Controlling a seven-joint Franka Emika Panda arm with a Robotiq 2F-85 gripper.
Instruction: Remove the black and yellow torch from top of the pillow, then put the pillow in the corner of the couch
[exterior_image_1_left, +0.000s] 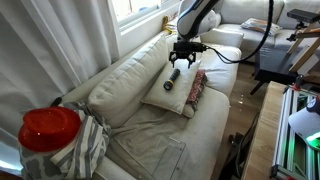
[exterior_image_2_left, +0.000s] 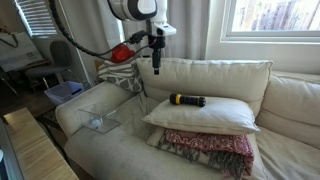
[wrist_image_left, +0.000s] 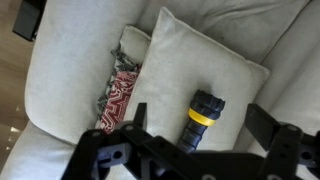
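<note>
The small black cylindrical torch with a yellow band (wrist_image_left: 200, 118) lies atop the plump cream square pillow (wrist_image_left: 175, 60), and with the black gripper (exterior_image_1_left: 185, 62) above that pillow, jaws spread wide, an off-centre pinch could roll it onto the beige fabric couch (wrist_image_left: 70, 60).

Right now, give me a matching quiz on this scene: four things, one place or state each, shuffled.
Things:
1. torch
2. pillow
3. red blanket
4. gripper

Places or states:
A. open, in the air, holding nothing
B. lying on the pillow
C. on the couch seat, under the pillow
D. stacked on the red blanket

Pairs: 1-B, 2-D, 3-C, 4-A
</note>
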